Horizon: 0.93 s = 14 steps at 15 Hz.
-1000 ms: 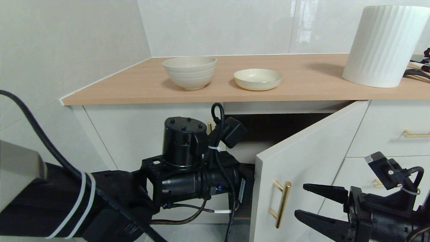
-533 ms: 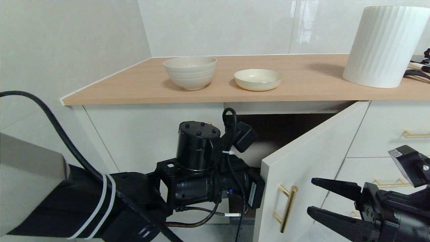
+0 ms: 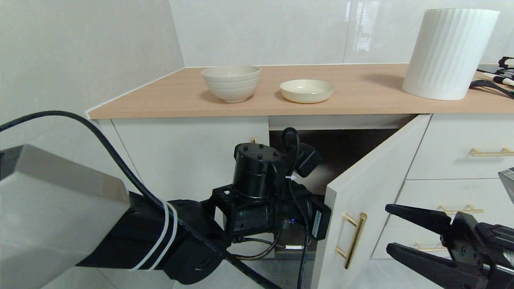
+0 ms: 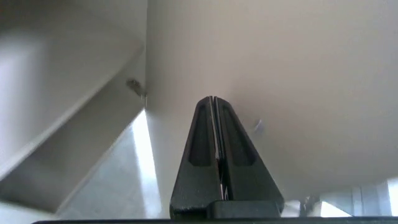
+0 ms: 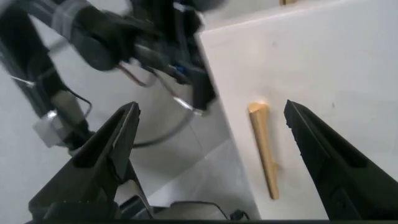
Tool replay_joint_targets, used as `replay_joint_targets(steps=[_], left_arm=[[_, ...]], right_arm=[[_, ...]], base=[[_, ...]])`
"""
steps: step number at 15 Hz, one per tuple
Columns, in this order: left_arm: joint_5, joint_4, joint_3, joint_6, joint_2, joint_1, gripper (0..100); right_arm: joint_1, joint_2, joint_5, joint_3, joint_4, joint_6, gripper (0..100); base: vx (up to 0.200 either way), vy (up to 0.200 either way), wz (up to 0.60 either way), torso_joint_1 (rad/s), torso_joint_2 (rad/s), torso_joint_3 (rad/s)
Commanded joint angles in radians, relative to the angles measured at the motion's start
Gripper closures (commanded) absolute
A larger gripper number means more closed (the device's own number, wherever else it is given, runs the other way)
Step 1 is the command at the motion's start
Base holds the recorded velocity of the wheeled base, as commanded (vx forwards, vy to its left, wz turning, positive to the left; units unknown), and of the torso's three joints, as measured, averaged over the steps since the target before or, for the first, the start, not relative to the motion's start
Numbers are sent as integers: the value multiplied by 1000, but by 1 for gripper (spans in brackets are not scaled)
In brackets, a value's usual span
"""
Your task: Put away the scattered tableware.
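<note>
The left gripper (image 4: 212,102) is clenched on nothing, its two fingers pressed flat together with the tips against the pale inner face of the cabinet door (image 3: 373,172). The arm sits low in front of the dark cabinet opening (image 3: 345,146).

The right gripper (image 3: 388,226) is spread wide and empty, on the outer side of the same door. The upright brass handle (image 3: 352,240) lies just beside it at 9 o'clock, long axis vertical.

The tableware is up on the wooden counter (image 3: 361,94). In the head view, the ribbed bowl (image 3: 231,83) lies at about 12 o'clock from the left wrist and the shallow dish (image 3: 306,90) at 1 o'clock. Both sit rim up, near each other but apart.

By my judgement the left arm is nearer both. It must back out below the counter's front edge before rising. The door stands between the arms, limiting sideways room. A tall white ribbed container (image 3: 445,52) stands well apart at the dish's 3 o'clock.
</note>
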Motion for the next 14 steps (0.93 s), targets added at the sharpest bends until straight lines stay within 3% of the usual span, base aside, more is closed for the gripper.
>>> replay_joint_targets(steps=[1, 2, 6, 8, 10, 11, 14], left_arm=[[-1, -1, -23, -8, 48, -20, 100], [0, -1, -21, -19, 46, -29, 100], [0, -1, -21, -40, 26, -78, 100], [0, 1, -60, -69, 43, -115, 100], [0, 1, -60, -69, 43, -115, 100], [8, -1, -78, -74, 88, -170, 100], [24, -1, -72, -72, 94, -192, 100]], right_arm=[[2, -120, 3, -34, 32, 14, 0], [2, -169, 12, -60, 72, 25, 0], [2, -413, 167, -202, 439, 65, 0], [2, -453, 201, -232, 488, 65, 0], [2, -453, 201, -232, 488, 65, 0], [2, -477, 219, -245, 493, 73, 0], [2, -477, 235, -245, 493, 74, 0]], base=[[0, 0, 0, 0, 0, 0], [0, 0, 0, 0, 0, 0], [0, 0, 0, 0, 0, 0], [0, 0, 0, 0, 0, 0], [0, 0, 0, 0, 0, 0], [0, 0, 0, 0, 0, 0], [0, 0, 0, 0, 0, 0]])
